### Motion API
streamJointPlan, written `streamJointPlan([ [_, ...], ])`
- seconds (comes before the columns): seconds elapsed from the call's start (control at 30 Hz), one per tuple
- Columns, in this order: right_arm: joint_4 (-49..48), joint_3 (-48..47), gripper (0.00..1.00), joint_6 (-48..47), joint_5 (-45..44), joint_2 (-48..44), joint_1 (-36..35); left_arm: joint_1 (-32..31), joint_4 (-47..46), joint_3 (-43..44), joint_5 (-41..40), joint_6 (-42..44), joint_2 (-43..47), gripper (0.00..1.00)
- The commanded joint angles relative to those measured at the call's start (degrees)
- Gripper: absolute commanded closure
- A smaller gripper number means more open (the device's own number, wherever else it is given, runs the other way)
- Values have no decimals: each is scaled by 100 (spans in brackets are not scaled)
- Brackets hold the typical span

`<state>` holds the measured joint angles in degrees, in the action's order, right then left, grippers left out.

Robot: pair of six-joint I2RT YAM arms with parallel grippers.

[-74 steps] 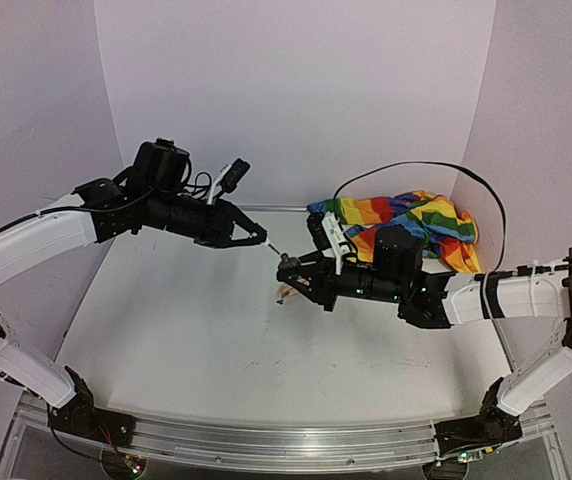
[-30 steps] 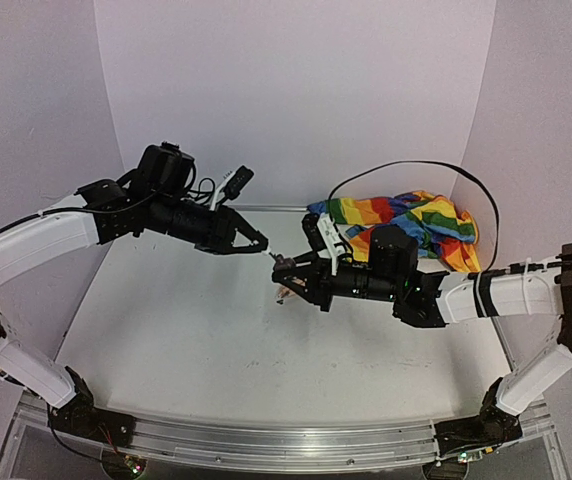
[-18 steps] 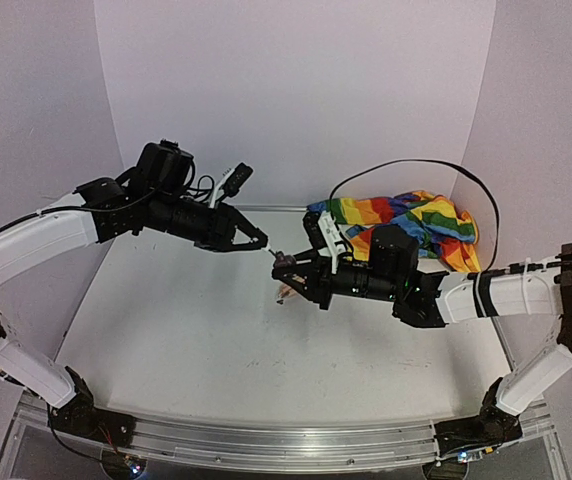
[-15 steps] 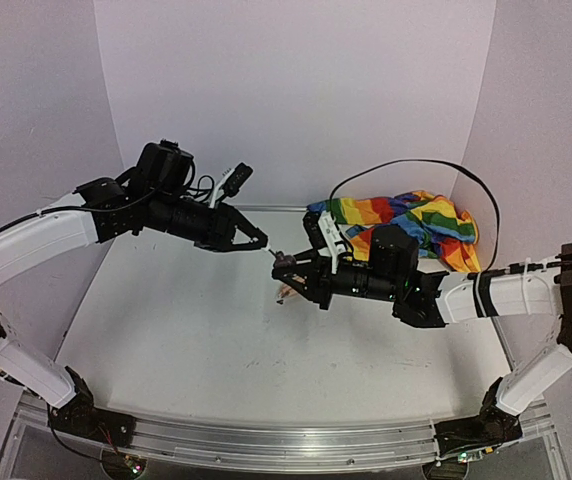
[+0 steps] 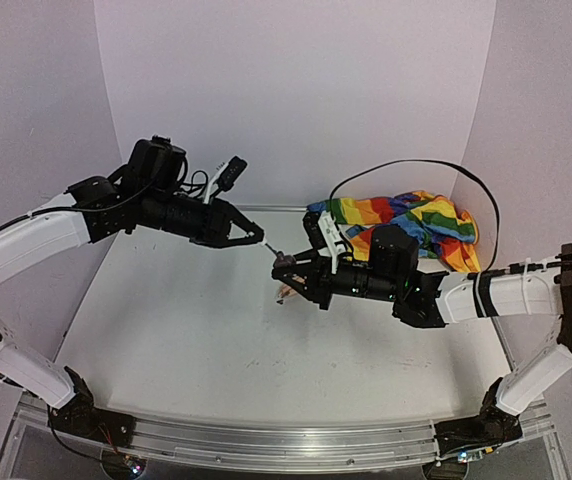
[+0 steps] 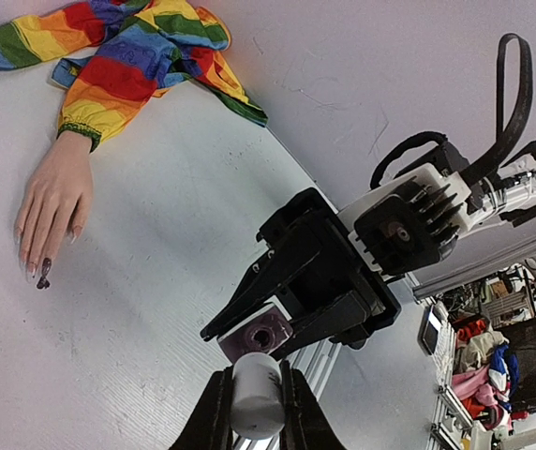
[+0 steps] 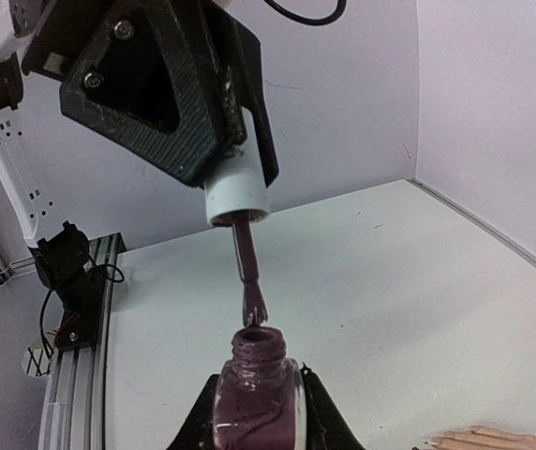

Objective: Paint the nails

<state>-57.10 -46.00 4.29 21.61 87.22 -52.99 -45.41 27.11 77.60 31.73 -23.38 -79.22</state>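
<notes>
While left fingers [image 6: 214, 422] clamped on brush cap [image 6: 255, 398], right fingers [image 7: 321, 419] on bottle [image 7: 257, 398], nails [image 6: 39, 273] apart from both.

Three plain pale lilac walls, back [image 5: 296, 90], left [image 5: 26, 110] and right [image 5: 551, 120], box in an evenly lit, lightly scuffed white table [image 5: 196, 340] with an aluminium rail [image 5: 266, 447] along its near edge and room clutter [image 6: 493, 347] beyond it.

Tabletop [image 5: 196, 340]: white, scuffed. Rainbow-striped cloth [image 5: 416, 222] bunched at 2 o'clock on it, with a black cable [image 5: 436, 165] arching over. Near centre, polish bottle [image 7: 254, 403], open, dark purple inside. Brush [image 7: 248, 281] under white cap [image 7: 237, 197] at the bottle's 12 o'clock, bristles just above the neck. Metal rail [image 5: 266, 445] at 6 o'clock.
</notes>
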Motion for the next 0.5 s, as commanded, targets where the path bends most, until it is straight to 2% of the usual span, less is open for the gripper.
streamJointPlan([
  [0.0, -547, -84, 100, -16, 34, -60, -24, -23, -127, 322, -15, 123, 194, 100],
  [0.47, -599, -172, 100, -8, 111, -1, -25, -54, -136, 397, 214, 96, -101, 100],
])
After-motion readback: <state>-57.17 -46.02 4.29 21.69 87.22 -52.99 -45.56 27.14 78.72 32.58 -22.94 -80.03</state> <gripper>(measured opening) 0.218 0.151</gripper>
